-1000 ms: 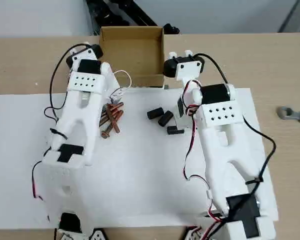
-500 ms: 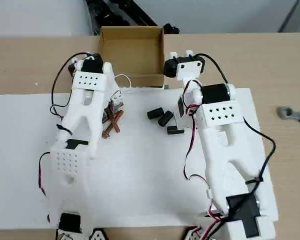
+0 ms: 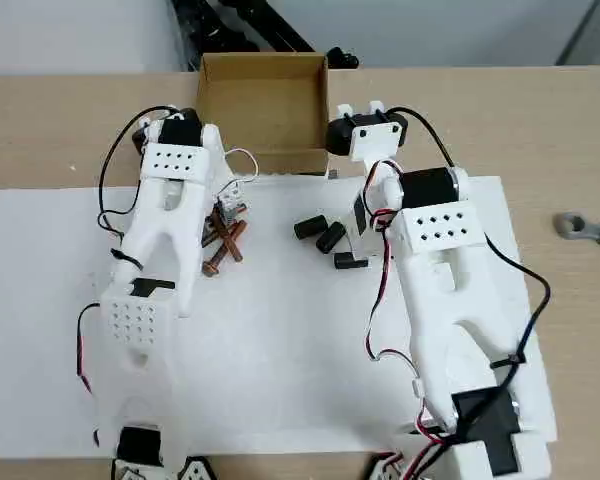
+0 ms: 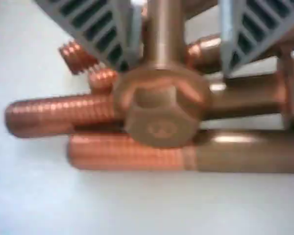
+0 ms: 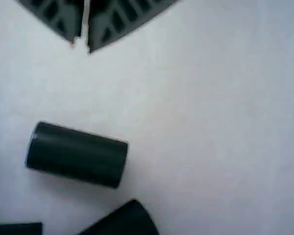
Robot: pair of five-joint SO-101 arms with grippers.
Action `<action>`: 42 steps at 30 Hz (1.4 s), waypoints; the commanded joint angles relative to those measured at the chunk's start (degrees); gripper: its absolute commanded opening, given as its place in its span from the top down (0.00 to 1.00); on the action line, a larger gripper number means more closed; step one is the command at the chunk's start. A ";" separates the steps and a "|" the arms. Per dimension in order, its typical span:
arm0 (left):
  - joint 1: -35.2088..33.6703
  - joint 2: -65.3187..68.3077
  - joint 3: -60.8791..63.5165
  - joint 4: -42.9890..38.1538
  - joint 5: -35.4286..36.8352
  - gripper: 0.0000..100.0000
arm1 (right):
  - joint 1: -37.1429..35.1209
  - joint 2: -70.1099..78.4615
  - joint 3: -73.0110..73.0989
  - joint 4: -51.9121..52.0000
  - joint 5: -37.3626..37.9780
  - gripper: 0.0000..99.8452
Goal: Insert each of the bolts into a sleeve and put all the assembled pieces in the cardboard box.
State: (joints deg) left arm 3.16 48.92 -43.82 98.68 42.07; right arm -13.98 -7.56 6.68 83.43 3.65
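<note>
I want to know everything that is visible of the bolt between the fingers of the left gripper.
The bolt looks like copper-coloured metal. Its hexagonal head faces the left wrist camera; its smooth shank runs between the ribbed grey fingers of the left gripper, with a gap on one side, so it is not clamped. It lies crosswise on the other bolts, which rest on the white sheet.
</note>
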 commanded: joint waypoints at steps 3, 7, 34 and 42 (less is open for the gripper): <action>-0.18 0.79 1.54 -1.85 -0.26 0.99 | -0.22 -0.22 -2.64 -0.57 -0.79 0.99; -0.09 0.26 1.45 -1.41 -0.53 0.99 | -0.22 -0.22 -2.64 -0.57 -0.79 0.99; -1.14 -33.49 8.40 0.79 -21.01 1.00 | -9.01 17.19 -5.80 -10.59 -40.44 0.91; -1.05 -50.11 23.69 -7.12 -25.49 1.00 | -9.63 24.92 -17.93 -10.42 -49.93 0.91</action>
State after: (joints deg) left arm 2.20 6.99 -24.57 95.08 17.54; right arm -22.68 17.14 -5.71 73.14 -43.65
